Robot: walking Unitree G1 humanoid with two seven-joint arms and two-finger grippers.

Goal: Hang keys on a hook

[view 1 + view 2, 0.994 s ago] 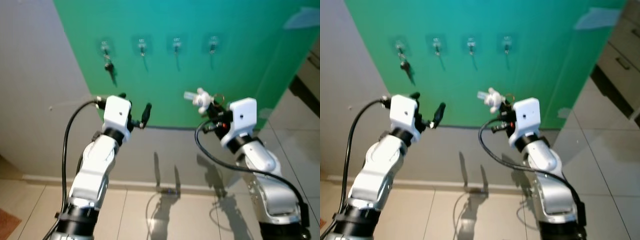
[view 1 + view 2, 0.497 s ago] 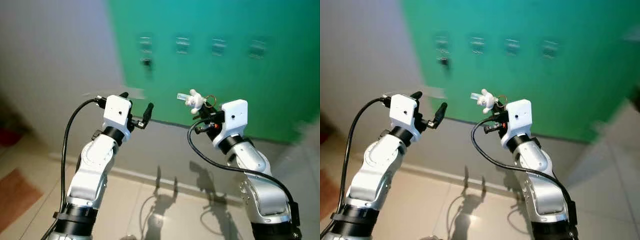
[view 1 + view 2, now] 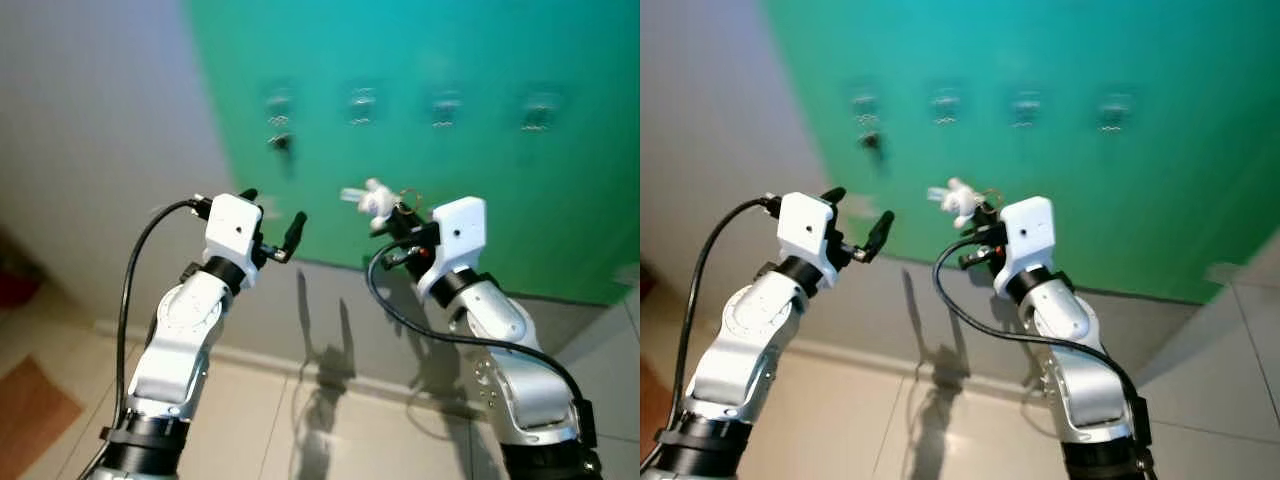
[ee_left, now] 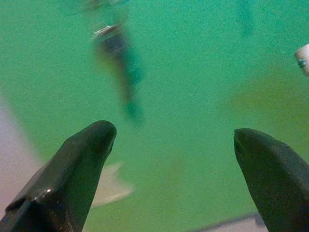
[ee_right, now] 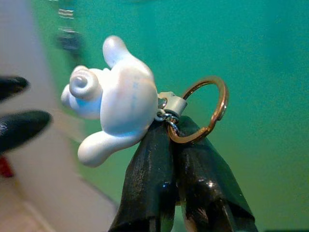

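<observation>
While hanging remains undone: right gripper (image 5: 176, 145), fingers clenched on keyring (image 5: 200, 108) with white figurine charm (image 5: 113, 113), frame centre, below the hooks. Green wall panel (image 3: 480, 180): four hooks across upper frame; leftmost hook (image 3: 279, 104) occupied by dark key, three appear free. Left gripper (image 3: 272, 215), fingers spread, idle.
</observation>
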